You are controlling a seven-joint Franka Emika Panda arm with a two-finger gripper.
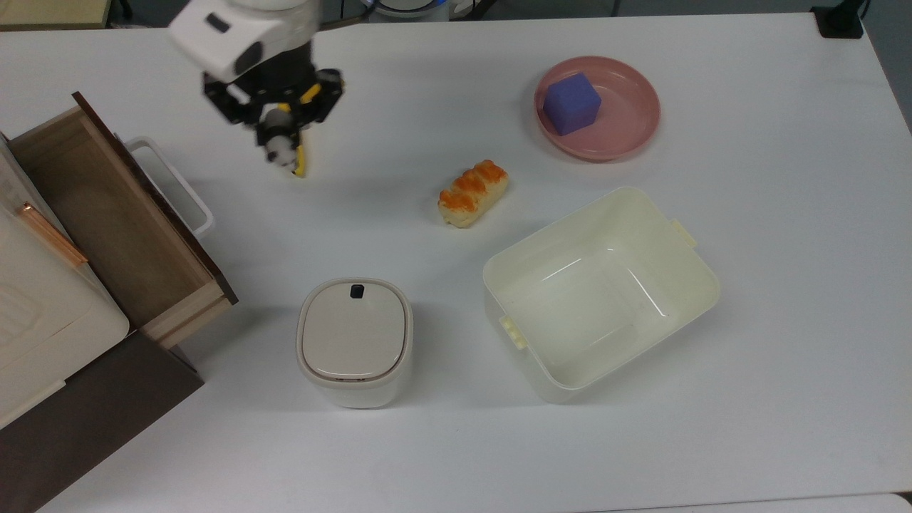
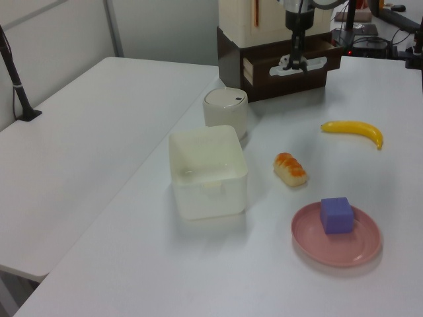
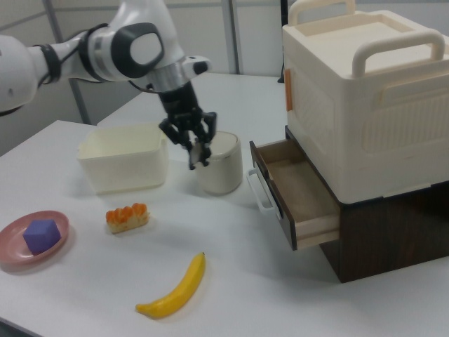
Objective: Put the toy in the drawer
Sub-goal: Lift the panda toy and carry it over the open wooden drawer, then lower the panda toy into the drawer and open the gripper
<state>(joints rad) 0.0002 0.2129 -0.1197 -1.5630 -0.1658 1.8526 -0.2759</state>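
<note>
Claw (image 1: 279,146) pinching toy (image 1: 282,152), small pale figurine hanging from fingertips, lifted clear of surface (image 1: 748,399). In top view's frame, toy above banana (image 1: 302,158) tip, right of drawer (image 1: 107,214); in right view, toy (image 3: 197,159) left of drawer (image 3: 298,193), in front of lidded canister (image 3: 219,165).

Drawer open, cavity bare, white loop handle (image 1: 171,187) facing claw.

Handling, judged: toy looks light, rigid, smooth, likely slippery; little purchase for fingers. Grip across body suits it; release low inside drawer to avoid bounce or tumble.
</note>
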